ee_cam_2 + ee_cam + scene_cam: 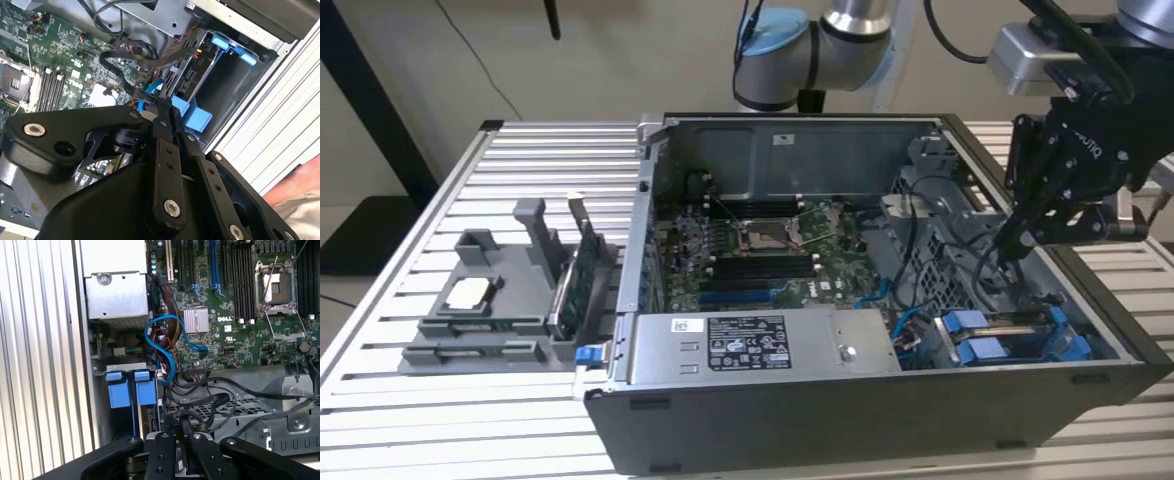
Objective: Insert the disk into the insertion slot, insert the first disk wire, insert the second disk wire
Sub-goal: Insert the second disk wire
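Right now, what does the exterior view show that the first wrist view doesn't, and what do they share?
Exterior view alone: the grey holder tray on the slatted table at that view's left, and the whole computer case from outside. First wrist view alone: a close look down at a curled blue cable and the silver heatsink. Both: the motherboard, the blue carrier fronts in the drive cage, and the pincer lowered over the black wires beside them.

ribbed silver table (480, 420): was bare brushed metal
dark grey computer case (854, 425): was matt painted metal
black gripper (167, 112): was smooth, satin
blue drive carriers (129, 387): were glossy plastic
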Available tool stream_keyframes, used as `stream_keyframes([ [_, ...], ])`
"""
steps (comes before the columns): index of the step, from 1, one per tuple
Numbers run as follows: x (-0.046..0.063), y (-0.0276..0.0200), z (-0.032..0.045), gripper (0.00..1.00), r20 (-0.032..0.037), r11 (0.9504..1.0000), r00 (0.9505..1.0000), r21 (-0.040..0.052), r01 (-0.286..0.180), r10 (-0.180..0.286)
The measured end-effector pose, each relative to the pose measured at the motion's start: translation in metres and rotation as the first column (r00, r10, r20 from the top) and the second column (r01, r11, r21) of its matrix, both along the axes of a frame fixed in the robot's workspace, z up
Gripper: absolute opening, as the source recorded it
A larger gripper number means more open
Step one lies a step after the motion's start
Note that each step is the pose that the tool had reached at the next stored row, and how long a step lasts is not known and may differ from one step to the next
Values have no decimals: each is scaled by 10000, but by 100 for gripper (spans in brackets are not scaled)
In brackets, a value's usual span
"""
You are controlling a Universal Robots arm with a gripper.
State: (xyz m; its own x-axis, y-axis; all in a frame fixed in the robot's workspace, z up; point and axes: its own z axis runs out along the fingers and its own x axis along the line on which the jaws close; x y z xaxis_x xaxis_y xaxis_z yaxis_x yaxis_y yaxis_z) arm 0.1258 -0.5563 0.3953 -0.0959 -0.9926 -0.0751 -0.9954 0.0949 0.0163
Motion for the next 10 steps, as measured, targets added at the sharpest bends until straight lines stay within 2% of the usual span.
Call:
stream_keyframes([
  [10,0,0,-37,16,0,10000,10000,0,0,0],
])
